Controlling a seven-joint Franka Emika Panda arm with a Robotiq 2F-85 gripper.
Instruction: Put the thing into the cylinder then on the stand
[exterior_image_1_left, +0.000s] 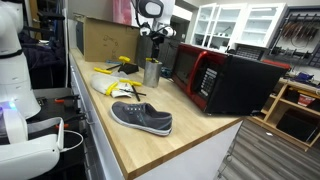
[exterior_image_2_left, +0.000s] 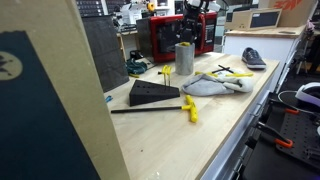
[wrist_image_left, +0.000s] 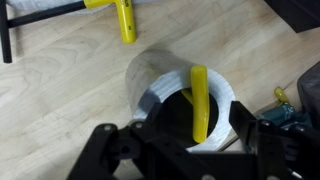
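In an exterior view the small upright grey metal cylinder (exterior_image_1_left: 152, 71) stands on the wooden table (exterior_image_1_left: 200, 130), in the upper middle of the frame. The red-fronted microwave (exterior_image_1_left: 215, 78) is right of it, the flat white and yellow object (exterior_image_1_left: 112, 87) lower left, the grey canvas shoe (exterior_image_1_left: 141, 118) below. In the wrist view a yellow stick (wrist_image_left: 199, 100) stands inside it.
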